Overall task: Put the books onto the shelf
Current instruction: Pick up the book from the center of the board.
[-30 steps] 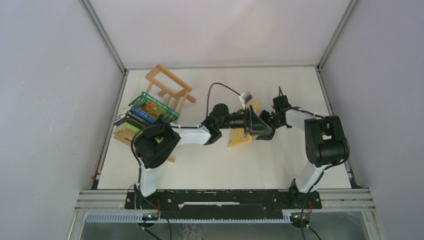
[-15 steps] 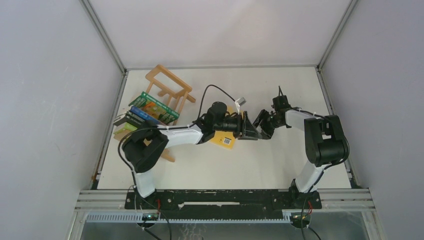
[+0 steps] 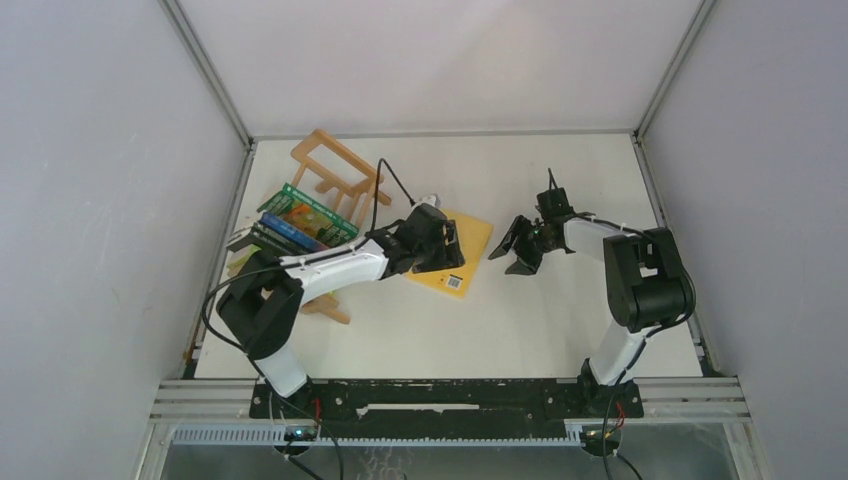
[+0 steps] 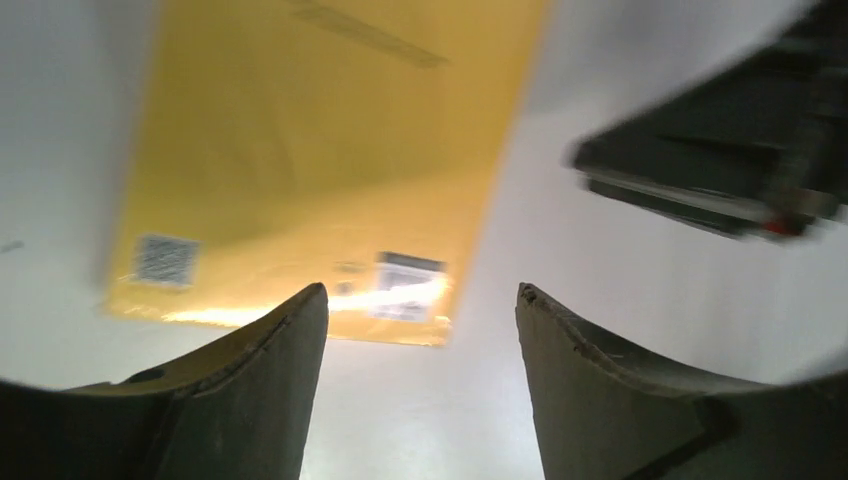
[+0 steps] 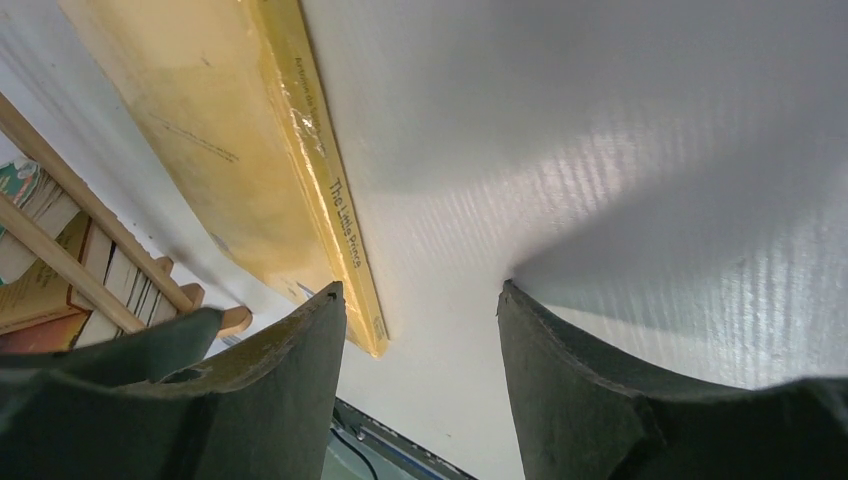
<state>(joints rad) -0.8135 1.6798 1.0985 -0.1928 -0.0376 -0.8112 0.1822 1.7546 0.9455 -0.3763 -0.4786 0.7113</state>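
A plain yellow-orange book lies flat on the white table, barcode stickers along its near edge. My left gripper hovers over the book's left part, open and holding nothing. My right gripper is open just right of the book, empty, level with its spine. At the far left stands the light-wood shelf. Several books lean in it, green and blue among them.
Grey walls close the table on the left, back and right. The shelf with its books takes up the left back corner. The left arm stretches from the near left across to the middle. The right gripper shows in the left wrist view.
The left gripper has opened and drawn back to the left. The yellow-orange book, earlier tilted between the two grippers, now lies flat. The right gripper has stayed about where it was.
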